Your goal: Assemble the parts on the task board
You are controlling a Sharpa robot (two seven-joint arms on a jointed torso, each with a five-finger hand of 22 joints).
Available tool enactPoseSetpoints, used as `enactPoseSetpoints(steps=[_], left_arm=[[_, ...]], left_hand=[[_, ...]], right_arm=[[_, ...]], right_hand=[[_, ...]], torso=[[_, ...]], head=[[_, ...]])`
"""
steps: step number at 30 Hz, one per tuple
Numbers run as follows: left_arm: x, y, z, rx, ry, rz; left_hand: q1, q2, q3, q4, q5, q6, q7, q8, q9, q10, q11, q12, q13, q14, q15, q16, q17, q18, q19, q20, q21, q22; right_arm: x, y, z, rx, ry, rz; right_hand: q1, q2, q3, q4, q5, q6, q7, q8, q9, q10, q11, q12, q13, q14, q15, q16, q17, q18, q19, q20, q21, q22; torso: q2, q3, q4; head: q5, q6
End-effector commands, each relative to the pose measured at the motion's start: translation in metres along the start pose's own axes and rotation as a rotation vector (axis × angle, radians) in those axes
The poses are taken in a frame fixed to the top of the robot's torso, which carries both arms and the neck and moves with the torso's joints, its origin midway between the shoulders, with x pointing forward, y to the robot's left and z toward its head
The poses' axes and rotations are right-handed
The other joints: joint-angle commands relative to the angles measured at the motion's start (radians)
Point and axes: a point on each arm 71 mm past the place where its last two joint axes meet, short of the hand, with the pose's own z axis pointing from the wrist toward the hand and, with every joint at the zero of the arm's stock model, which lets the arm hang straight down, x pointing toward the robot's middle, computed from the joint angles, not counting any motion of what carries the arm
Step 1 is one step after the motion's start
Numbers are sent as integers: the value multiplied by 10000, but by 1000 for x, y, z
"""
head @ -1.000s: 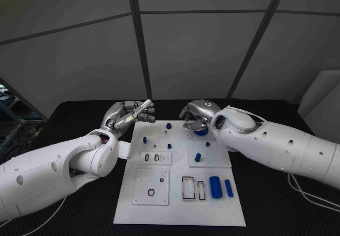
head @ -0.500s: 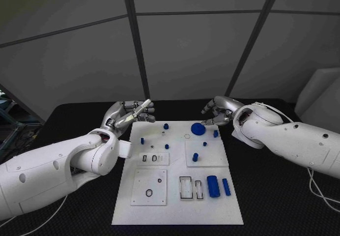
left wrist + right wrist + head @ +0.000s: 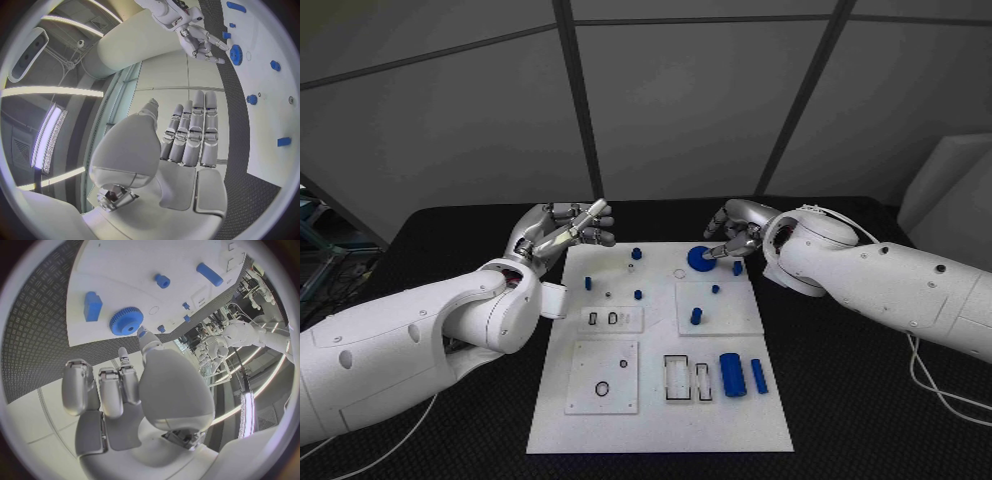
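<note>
Standing on the task board (image 3: 661,420): blue gear (image 3: 701,256) at the far edge, lying flat, apparently loose; several small blue pegs upright mid-board. Also lying loose, judged still unplaced: two blue cylinders (image 3: 733,375) near the right edge beside empty slots. Right hand (image 3: 733,232): beside the gear, fingers curled, holding nothing. Left hand (image 3: 563,233): raised beyond the board's far left corner, fingers extended, empty.

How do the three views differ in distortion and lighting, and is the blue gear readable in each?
Head view: straight edges stay straight, dim even light, the gear small but clear on the white board. Left wrist view: fisheye bends the board's edge, bright ceiling strips glare, the gear sits near the rim beside the right hand. Right wrist view: same bending, the gear's teeth sharp.
</note>
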Motion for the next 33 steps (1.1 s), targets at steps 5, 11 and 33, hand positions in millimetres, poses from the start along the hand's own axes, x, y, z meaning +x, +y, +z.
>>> enactPoseSetpoints(steps=[5,11,33], left_arm=[[2,-1,1,56,168,-38],[2,-1,1,57,167,-39],[2,0,1,48,144,-27]], left_hand=[[-79,38,-80,-7,-40,34,33,-54,-7,30,60,-59,-7,-76,9,-55,25,-140,-9,31,66,18],[-79,38,-80,-7,-40,34,33,-54,-7,30,60,-59,-7,-76,9,-55,25,-140,-9,31,66,18],[-79,38,-80,-7,-40,34,33,-54,-7,30,60,-59,-7,-76,9,-55,25,-140,-9,31,66,18]], right_arm=[[4,0,2,182,538,-396],[6,4,4,82,632,-579],[13,6,9,25,855,-889]], right_hand=[[115,39,-93,11,96,-62,0,52,-8,204,23,84,1381,1008,98,74,2478,-106,80,-5,62,178],[147,76,-106,15,103,-18,-9,108,2,240,18,131,1445,1016,98,89,2515,-115,102,1,89,230],[319,266,-73,-52,132,146,-46,277,25,257,-12,167,1505,1022,83,102,2546,-121,106,-4,125,285]], torso=[[-6,0,9],[2,10,2],[7,21,1]], head=[[-10,-41],[6,-55],[31,-94]])
